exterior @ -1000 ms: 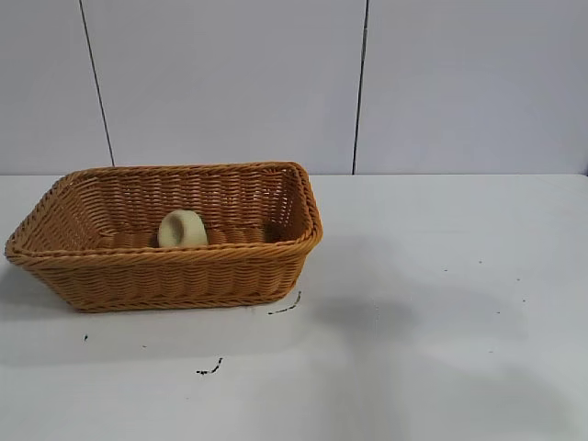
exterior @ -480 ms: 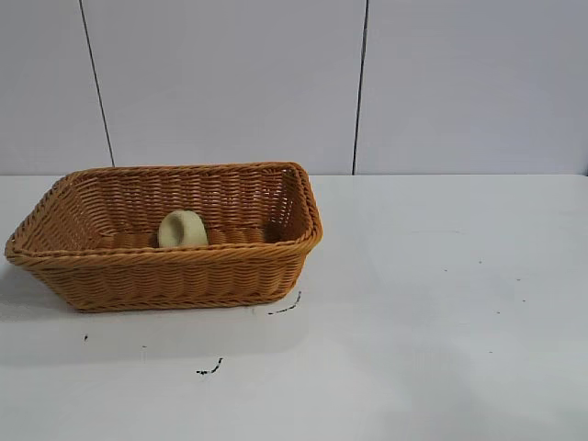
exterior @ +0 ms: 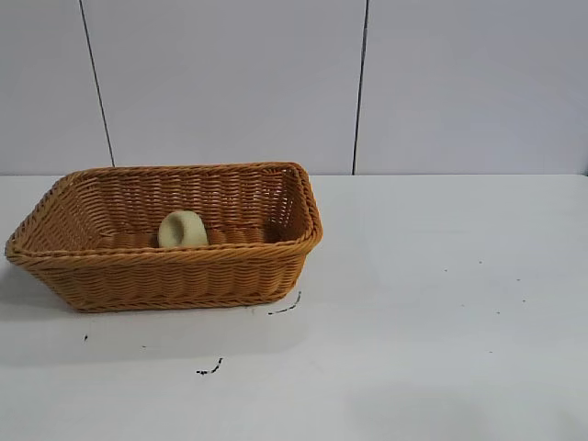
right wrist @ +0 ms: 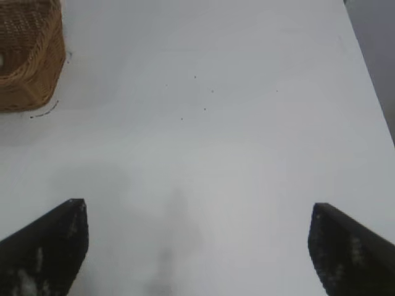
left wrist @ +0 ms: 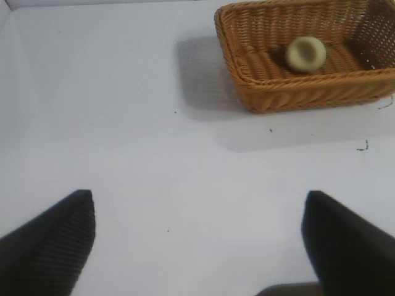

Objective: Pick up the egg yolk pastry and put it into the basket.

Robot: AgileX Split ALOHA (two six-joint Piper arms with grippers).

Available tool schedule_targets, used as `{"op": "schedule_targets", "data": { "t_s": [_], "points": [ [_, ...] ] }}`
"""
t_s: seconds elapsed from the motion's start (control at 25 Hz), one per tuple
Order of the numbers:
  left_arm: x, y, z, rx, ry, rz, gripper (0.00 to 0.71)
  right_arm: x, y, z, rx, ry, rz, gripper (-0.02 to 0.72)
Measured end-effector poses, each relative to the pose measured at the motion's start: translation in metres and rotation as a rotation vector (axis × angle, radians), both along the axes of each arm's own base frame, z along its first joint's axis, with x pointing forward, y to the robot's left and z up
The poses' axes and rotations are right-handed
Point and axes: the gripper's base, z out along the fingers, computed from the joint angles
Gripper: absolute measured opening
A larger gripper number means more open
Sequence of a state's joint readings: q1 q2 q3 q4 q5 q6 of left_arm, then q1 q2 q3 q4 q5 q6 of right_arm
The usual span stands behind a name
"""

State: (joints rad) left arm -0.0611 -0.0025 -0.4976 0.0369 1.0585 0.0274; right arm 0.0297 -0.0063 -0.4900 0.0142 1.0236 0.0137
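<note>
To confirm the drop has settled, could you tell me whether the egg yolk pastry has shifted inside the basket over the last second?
No. The egg yolk pastry sits at the same spot against the basket's near wall as before.

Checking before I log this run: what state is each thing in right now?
Pastry: lying in the basket, tilted on its edge, free of both hands.
Basket: upright on the table, holding only the pastry.
Left hand: open, empty, over bare table away from the basket.
Right hand: open, empty, over bare table away from the basket.
Table: white, with a few dark specks.
</note>
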Motion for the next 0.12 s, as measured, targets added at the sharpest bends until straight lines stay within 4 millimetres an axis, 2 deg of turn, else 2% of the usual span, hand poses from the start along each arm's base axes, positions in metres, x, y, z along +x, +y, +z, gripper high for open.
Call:
{"op": "schedule_targets", "data": {
  "t_s": [0.12],
  "points": [
    [0.0000,0.0000,0.0000,0.000,0.000,0.000,0.693,0.0000,0.0000,0.0000,0.000,0.000,0.000,0.696]
  ]
}}
